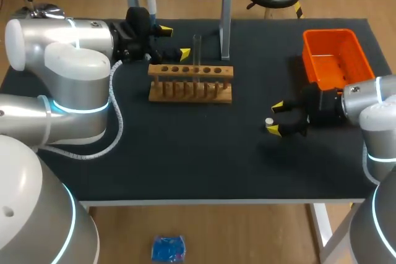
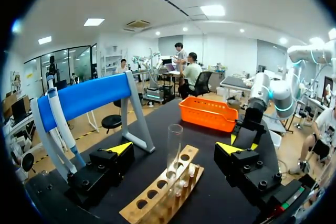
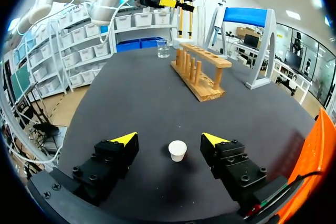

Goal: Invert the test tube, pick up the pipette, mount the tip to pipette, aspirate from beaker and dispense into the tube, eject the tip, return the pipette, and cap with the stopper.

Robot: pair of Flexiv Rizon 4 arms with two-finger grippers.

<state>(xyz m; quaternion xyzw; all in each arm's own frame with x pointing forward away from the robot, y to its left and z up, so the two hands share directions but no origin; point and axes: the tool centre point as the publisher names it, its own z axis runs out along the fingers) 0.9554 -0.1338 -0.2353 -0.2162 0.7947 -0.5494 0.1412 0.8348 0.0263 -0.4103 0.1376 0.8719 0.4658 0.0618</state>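
Test tube (image 1: 197,47) upright in rack (image 1: 190,91), pipette (image 2: 59,119) on stand (image 2: 84,98). We judge only capping remains: stopper (image 1: 269,122), at rack's 4 o'clock, lies ungripped between the parted fingers of right gripper (image 1: 275,118); left gripper (image 1: 174,41) likewise apart.

The flat tabletop (image 1: 185,159) is plain black. The rectangular plastic bin (image 1: 328,33) is bright orange, the wooden tube rack (image 1: 185,72) pale brown, the small round stopper (image 3: 177,150) white.

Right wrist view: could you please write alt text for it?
The open right gripper has a white stopper standing on the black table between its fingers, touching neither. Ahead stand a wooden tube rack, a beaker and a blue pipette stand; an orange bin sits beside the gripper.
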